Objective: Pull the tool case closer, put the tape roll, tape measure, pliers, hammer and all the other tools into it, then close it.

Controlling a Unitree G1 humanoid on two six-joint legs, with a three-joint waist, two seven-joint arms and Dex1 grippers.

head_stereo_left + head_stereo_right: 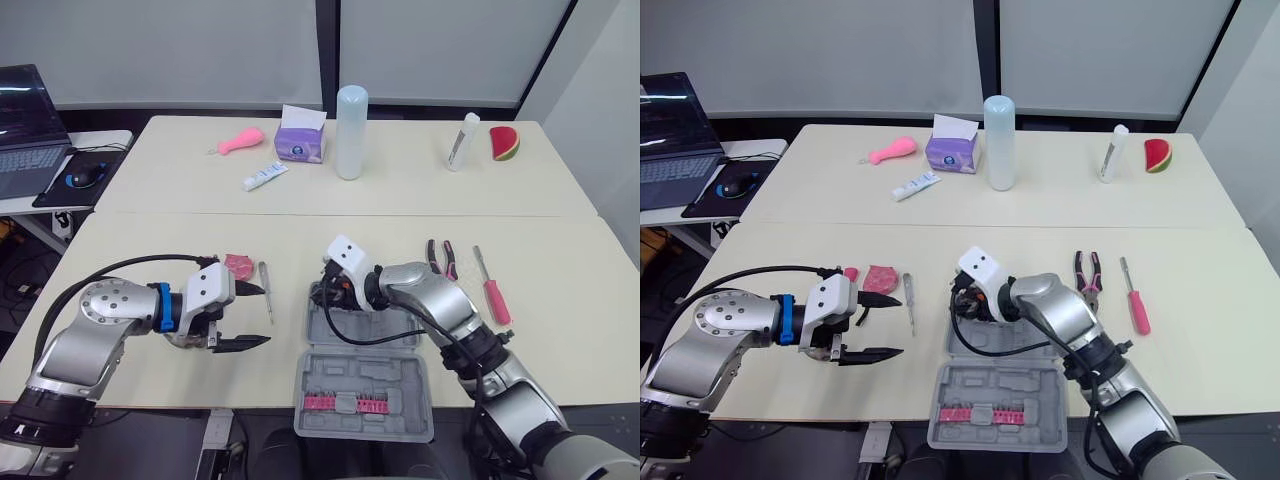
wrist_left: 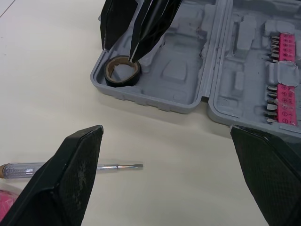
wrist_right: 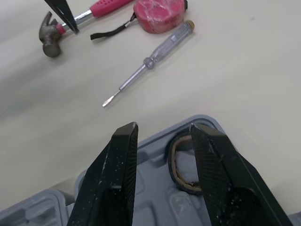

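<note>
The grey tool case (image 1: 368, 378) lies open at the table's front edge, with pink bits in its near half. A black tape roll (image 2: 109, 77) lies flat in a far corner pocket. My right gripper (image 3: 162, 129) hovers open just over the roll, one finger covering part of it. To the left of the case, my left gripper (image 1: 250, 316) is open wide and holds nothing. The pink tape measure (image 1: 238, 264), a clear-handled screwdriver (image 1: 266, 290) and the hammer (image 3: 51, 37) lie by the left gripper. Pliers (image 1: 441, 258) and a red screwdriver (image 1: 493, 290) lie right of the case.
On the far table stand a tall pale bottle (image 1: 351, 132), a purple tissue box (image 1: 301, 140), a pink toy (image 1: 241, 141), a tube (image 1: 264, 177), a white bottle (image 1: 462, 142) and a watermelon slice (image 1: 504, 143). A laptop (image 1: 25, 130) sits on a side desk at far left.
</note>
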